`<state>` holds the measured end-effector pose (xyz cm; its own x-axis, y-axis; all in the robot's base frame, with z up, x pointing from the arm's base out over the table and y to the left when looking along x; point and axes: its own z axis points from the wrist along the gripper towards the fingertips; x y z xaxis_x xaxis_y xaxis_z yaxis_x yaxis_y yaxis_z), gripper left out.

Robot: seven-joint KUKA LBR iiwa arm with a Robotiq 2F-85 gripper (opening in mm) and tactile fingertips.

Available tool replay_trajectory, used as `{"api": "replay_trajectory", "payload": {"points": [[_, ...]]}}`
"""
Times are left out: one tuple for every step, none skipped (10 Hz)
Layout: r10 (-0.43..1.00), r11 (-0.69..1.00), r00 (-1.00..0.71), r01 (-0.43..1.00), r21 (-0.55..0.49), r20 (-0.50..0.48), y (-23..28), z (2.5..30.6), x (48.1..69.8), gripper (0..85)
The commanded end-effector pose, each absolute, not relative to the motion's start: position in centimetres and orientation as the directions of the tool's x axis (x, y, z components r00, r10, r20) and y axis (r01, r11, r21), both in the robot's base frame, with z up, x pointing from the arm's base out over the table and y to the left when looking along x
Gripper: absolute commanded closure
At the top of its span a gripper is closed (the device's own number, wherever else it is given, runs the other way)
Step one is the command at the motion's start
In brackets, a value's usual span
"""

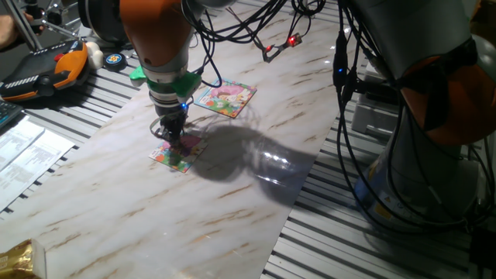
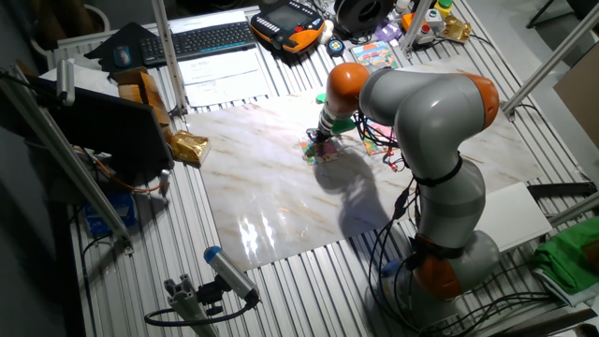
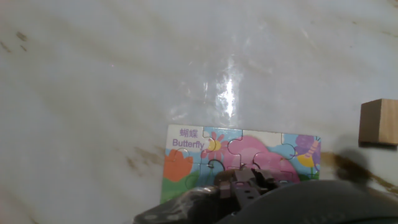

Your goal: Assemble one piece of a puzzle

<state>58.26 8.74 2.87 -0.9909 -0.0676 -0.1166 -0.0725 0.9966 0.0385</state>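
Only hand view shows a wooden block (image 3: 379,122) beside the puzzle (image 3: 242,155); gripper (image 1: 173,140) grip unreadable

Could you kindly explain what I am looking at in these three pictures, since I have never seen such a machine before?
The big grey and orange machine is a robot arm standing at a pale marble-patterned tabletop. Two pictures come from fixed cameras on different sides of the table; the third comes from a camera on the arm's hand, looking down along its gripper.

On the tabletop lies a small square cartoon puzzle board with pink, green, yellow and blue patches and the word "Butterfly". A larger square picture board with a pink centre lies farther back. The hand view also shows a plain tan wooden block beside the small board.

The gripper's jaws are low over the small board. Whether they are gripping a puzzle piece can't be told from these pictures.
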Motion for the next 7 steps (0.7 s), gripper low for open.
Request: {"api": "replay_trajectory", "payload": {"points": [[-0.069, 0.997, -0.991, -0.074, 0.039, -0.117, 8.76, 2.84, 58.23, 84.3], [-0.069, 0.997, -0.991, -0.074, 0.038, -0.117, 8.76, 2.83, 58.22, 84.3], [-0.07, 0.996, -0.991, -0.075, 0.038, -0.117, 8.75, 2.83, 58.23, 84.3], [-0.07, 0.996, -0.991, -0.075, 0.038, -0.117, 8.74, 2.85, 58.26, 84.3], [-0.073, 0.996, -0.991, -0.078, 0.039, -0.115, 8.7, 2.91, 58.31, 84.3], [-0.076, 0.996, -0.99, -0.081, 0.042, -0.116, 8.7, 2.93, 58.34, 84.3], [-0.083, 0.995, -0.99, -0.089, 0.045, -0.118, 8.72, 2.95, 58.37, 84.3]]}}
